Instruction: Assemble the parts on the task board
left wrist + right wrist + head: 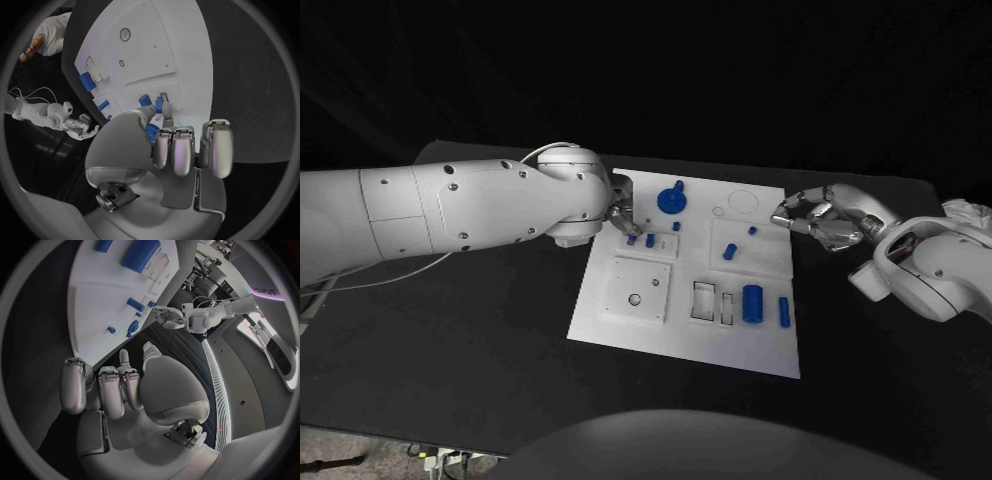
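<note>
At the board's [625,320] far edge, left hand [620,222] pinches a part [633,239] that could tip or slip; right hand [819,220] hovers loosely curled, empty.

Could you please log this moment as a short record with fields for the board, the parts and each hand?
board: white task board lies flat mid-table on the black table
parts: blue parts on the board, including a round blue piece near its far edge and a blue cylinder on its right side
left hand: left hand over the board's far left area, fingertips at a small blue part; grip cannot be told
right hand: right hand off the board's right edge, fingers curled, holding nothing
</note>
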Robot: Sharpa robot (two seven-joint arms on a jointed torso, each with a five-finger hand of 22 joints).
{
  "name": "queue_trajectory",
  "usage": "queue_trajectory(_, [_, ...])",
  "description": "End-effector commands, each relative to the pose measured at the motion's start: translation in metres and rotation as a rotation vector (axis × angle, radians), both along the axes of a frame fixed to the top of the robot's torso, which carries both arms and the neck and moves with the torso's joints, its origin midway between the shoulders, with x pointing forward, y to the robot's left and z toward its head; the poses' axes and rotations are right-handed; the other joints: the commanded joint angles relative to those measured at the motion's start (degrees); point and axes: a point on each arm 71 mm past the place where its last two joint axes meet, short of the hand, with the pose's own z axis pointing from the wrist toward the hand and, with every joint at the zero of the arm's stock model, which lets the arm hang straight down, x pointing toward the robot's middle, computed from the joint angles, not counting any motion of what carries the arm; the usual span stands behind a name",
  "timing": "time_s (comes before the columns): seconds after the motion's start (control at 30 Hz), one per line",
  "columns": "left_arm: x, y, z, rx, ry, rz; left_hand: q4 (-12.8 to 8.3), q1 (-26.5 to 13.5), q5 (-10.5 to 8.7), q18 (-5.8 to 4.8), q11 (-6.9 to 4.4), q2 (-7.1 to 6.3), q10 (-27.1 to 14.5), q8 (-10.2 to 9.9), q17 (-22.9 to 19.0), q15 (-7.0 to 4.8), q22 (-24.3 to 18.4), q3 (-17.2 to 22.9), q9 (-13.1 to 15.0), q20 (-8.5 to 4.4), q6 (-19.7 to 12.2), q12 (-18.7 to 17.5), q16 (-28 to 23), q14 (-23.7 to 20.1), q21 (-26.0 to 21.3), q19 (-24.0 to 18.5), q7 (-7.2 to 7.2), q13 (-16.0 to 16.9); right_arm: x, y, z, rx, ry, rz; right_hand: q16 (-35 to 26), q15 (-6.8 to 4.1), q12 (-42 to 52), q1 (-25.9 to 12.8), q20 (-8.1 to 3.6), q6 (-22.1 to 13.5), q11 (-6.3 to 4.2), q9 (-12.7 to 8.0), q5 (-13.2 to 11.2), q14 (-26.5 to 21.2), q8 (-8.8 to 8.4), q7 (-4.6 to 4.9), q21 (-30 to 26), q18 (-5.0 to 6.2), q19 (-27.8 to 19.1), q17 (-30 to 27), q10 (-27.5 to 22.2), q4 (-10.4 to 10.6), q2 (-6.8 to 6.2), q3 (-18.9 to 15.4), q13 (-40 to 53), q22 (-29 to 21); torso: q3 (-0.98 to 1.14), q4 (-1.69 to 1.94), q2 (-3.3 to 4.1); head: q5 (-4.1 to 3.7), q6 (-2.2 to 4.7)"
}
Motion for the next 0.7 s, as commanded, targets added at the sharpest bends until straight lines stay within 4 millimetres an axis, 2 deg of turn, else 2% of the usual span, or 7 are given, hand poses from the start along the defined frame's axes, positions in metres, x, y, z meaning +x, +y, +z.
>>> queue_trajectory(0.03, [0.0, 0.0034, 0.0022, 0.032, -0.05, 0.033, -0.2, 0.2, -0.08, -0.07, 0.25, -0.09, 6.1, 0.2, 15.1, 0.07, 12.4, 0.0, 0.1, -0.05, 0.3, 0.1, 0.1, 5.9, -0.2, 3.2, -0.35, 15.1, -0.0006, 0.0006, 0.0, 0.002, -0.007, 0.011, 0.2, 0.37, 0.1, 0.5, -0.02, -0.4, 0.52, -0.1, 0.3, 6.2, -0.28, 0.05, -0.3, 1.1, -0.5, 15.1, 6.1, -0.4, -0.05, 0.0, 14.9, 10.8, 0.02, -0.01, 0.01, 0.0, 0.01])
queue_trajectory(0.3, [-0.0034, 0.0069, 0.004, 0.046, -0.112, 0.024, -0.1, 0.1, -0.14, -0.07, 0.25, -0.07, 6.1, 0.2, 15.1, 0.06, 12.4, -0.1, 0.1, -0.06, 0.4, 0.1, 0.1, 5.9, -0.3, 3.1, -0.35, 15.1, -0.0007, 0.0003, -0.0009, 0.003, -0.008, 0.01, 0.2, 0.37, 0.1, 0.5, -0.01, -0.5, 0.5, -0.1, 0.3, 6.2, -0.35, 0.07, -0.3, 1.12, -0.6, 15.1, 6.1, -0.4, -0.07, 0.0, 14.9, 10.8, 0.01, 0.07, -0.03, 0.22, 0.01])
queue_trajectory(0.7, [-0.0045, 0.0094, 0.0021, 0.057, -0.11, 0.027, 0.0, -0.2, -0.2, -0.05, 0.25, 0.04, 6.1, 0.2, 15.1, 0.06, 12.3, -0.2, 0.1, -0.06, 0.4, 0.1, 0.1, 5.9, -0.3, 3.1, -0.35, 15.1, -0.001, 0.0013, -0.0023, 0.006, -0.009, 0.011, 0.2, 0.37, 0.1, 0.5, -0.01, -0.6, 0.49, -0.2, 0.3, 6.2, -0.4, 0.08, -0.5, 1.15, -0.7, 15.1, 6.1, -0.4, -0.08, 0.0, 14.9, 10.7, -0.02, -0.04, -0.01, 0.39, 0.01])
